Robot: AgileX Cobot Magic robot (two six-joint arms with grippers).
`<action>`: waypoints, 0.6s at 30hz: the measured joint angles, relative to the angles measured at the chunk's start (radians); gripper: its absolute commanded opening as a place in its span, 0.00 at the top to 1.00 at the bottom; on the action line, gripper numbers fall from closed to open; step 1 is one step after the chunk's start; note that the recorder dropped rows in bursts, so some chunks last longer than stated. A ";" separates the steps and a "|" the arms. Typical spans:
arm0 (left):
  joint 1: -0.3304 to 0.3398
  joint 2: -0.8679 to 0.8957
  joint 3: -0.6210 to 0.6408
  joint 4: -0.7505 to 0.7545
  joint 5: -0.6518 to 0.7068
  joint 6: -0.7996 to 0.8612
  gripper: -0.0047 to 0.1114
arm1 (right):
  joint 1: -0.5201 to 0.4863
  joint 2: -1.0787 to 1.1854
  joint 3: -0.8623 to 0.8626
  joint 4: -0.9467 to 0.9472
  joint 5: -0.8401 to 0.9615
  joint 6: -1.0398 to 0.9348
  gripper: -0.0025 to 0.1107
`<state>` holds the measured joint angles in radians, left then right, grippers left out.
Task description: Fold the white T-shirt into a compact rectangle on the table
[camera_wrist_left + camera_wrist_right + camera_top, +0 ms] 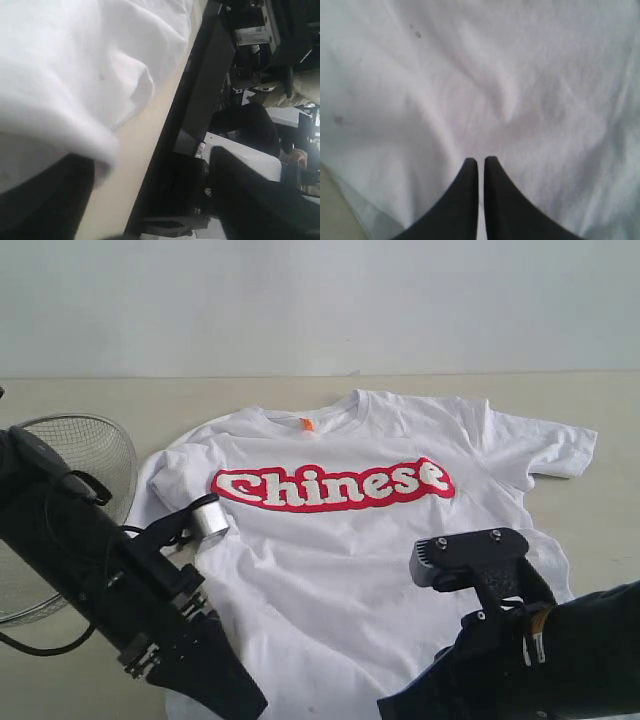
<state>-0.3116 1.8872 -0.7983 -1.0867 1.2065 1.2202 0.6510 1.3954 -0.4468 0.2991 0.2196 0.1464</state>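
Beige table (120, 395) bears one white T-shirt (330, 560), one wire basket (90, 455).

A round wire-mesh basket (95, 455) stands at the far left, silvery, its rim open upward and its near side hidden. A plain pale wall (320, 300) runs across behind. In the left wrist view's blurred background, dark equipment carries a white label (253, 35).
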 measured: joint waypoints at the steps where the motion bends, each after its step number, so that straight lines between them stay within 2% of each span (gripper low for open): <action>1: 0.000 0.000 0.000 0.002 0.000 -0.014 0.42 | 0.000 0.000 0.000 0.000 0.000 -0.005 0.98; 6: 0.015 0.000 0.000 0.042 -0.008 -0.058 0.45 | 0.000 0.000 0.000 0.000 0.000 -0.009 0.98; 13: 0.101 -0.009 -0.002 0.141 -0.124 -0.121 0.45 | 0.000 0.000 0.000 0.000 0.002 -0.012 0.98; 18: 0.105 -0.009 -0.002 0.149 -0.164 -0.104 0.45 | 0.000 0.000 0.000 0.000 0.002 -0.013 0.98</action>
<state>-0.2070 1.8777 -0.8001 -0.9379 1.0426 1.1164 0.6510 1.3954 -0.4468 0.2991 0.2217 0.1334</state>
